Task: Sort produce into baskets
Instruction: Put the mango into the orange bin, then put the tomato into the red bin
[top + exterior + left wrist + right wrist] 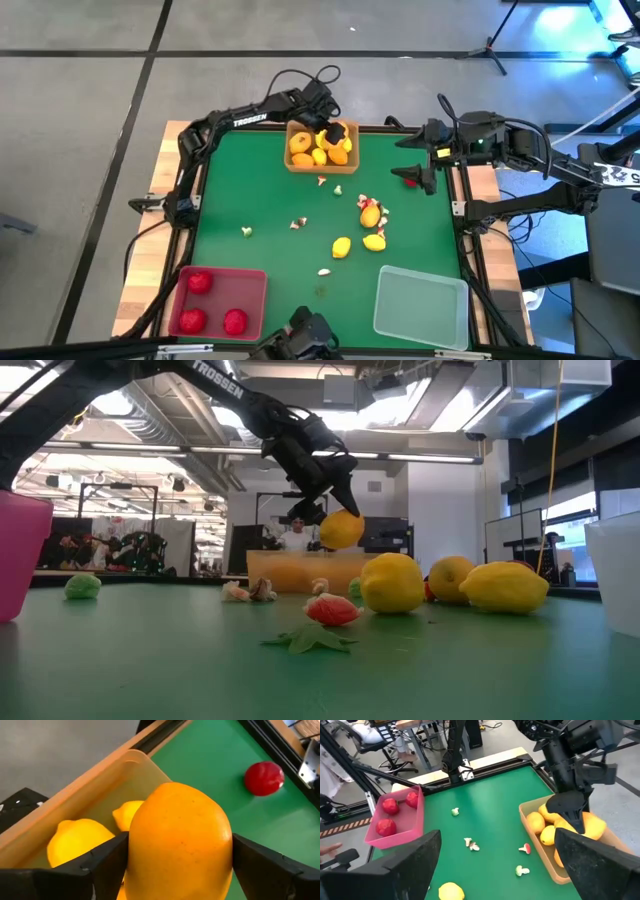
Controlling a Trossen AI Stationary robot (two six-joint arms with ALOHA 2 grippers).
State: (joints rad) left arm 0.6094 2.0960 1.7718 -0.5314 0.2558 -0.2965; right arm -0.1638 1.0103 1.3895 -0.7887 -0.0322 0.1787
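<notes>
I have an orange-yellow fruit (178, 845) pinched between the left gripper's (338, 134) two fingers, which press on its flanks. It hangs over the right end of the orange-tan basket (296, 164) at the far edge of the table; in the low view it clearly sits above the basket's rim, not yet in it. Below it the basket already holds several yellow and orange pieces (303, 150).

My worry is the drop. The fruit is round and the pile under it is lumpy, so if I release from this height I think it could bounce off the others and roll over the low wall onto the green mat (260, 200). It also looks close to the basket's right end, so a release slightly off could miss the basket altogether. Going lower has its own risk: the fingers could hit the rim and shove the light basket.

Outward from there, three yellow and orange fruits (372, 241) still lie right of centre, with small whitish-and-red bits (299, 223) scattered around. A red fruit (409, 180) lies near the right gripper (425, 160), which waits at the far right with its fingers spread and nothing between them. The red basket (250, 280) with three red fruits sits near left, the clear basket (420, 305) near right.
</notes>
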